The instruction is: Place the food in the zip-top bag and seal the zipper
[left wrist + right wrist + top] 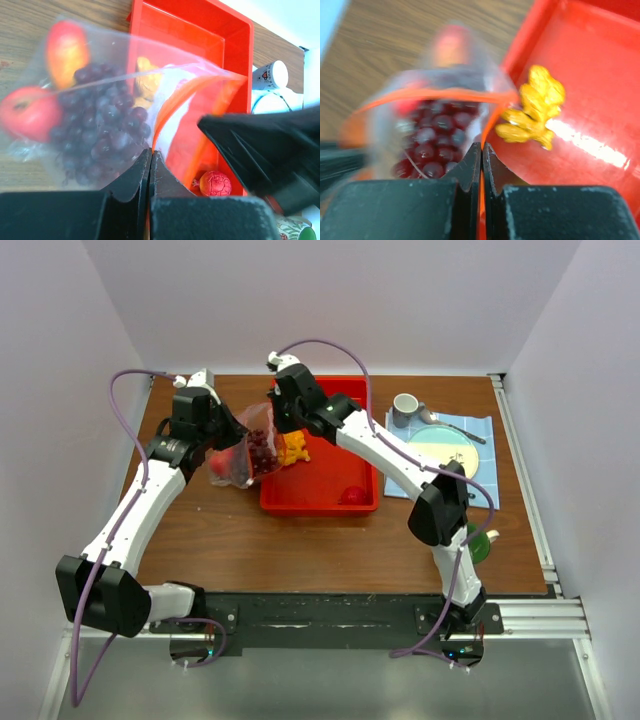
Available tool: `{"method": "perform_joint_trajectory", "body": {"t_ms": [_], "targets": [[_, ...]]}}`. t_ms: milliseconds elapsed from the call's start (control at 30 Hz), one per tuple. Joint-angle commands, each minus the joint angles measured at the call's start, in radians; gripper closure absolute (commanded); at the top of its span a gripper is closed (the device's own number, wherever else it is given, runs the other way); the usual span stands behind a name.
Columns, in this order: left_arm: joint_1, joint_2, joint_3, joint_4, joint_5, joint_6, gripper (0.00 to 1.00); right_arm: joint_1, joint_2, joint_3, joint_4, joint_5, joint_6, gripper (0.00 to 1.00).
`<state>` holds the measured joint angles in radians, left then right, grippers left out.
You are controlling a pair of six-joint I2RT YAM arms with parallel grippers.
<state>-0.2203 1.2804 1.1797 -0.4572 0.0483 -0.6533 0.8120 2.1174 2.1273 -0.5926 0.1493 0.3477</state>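
Observation:
The clear zip-top bag [243, 452] hangs between both grippers at the red tray's left edge. It holds dark purple grapes [102, 132], a red-and-yellow mango [66, 52] and a round red fruit [27, 112]. My left gripper [150, 152] is shut on the bag's orange-red zipper [192, 90] edge. My right gripper [482, 146] is shut on the zipper [427, 93] at the other side. The yellow-orange cluster [534, 107] lies in the tray just outside the bag's mouth. Another round red fruit [215, 183] lies in the tray [240, 65].
The red tray [360, 502] sits mid-table. To its right a blue mat [482, 428] carries a plate [445, 452], a grey cup [404, 410] and a spoon [450, 424]. A green object [480, 544] lies beside the right arm.

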Motion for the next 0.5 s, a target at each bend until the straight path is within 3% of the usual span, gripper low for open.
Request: {"method": "perform_joint_trajectory", "body": {"t_ms": [0, 67, 233, 467], "targets": [[0.007, -0.027, 0.018, 0.029, 0.005, -0.003, 1.0, 0.052, -0.028, 0.141, -0.111, 0.104, -0.027, 1.0], [0.007, -0.039, 0.023, 0.016, -0.01, 0.003, 1.0, 0.043, 0.044, 0.255, -0.163, 0.137, -0.039, 1.0], [0.007, -0.085, 0.08, -0.069, -0.074, 0.023, 1.0, 0.013, 0.113, 0.362, -0.182, 0.131, -0.052, 1.0], [0.009, -0.102, 0.202, -0.167, -0.146, 0.052, 1.0, -0.013, 0.119, 0.356, -0.165, 0.079, -0.061, 1.0]]}}
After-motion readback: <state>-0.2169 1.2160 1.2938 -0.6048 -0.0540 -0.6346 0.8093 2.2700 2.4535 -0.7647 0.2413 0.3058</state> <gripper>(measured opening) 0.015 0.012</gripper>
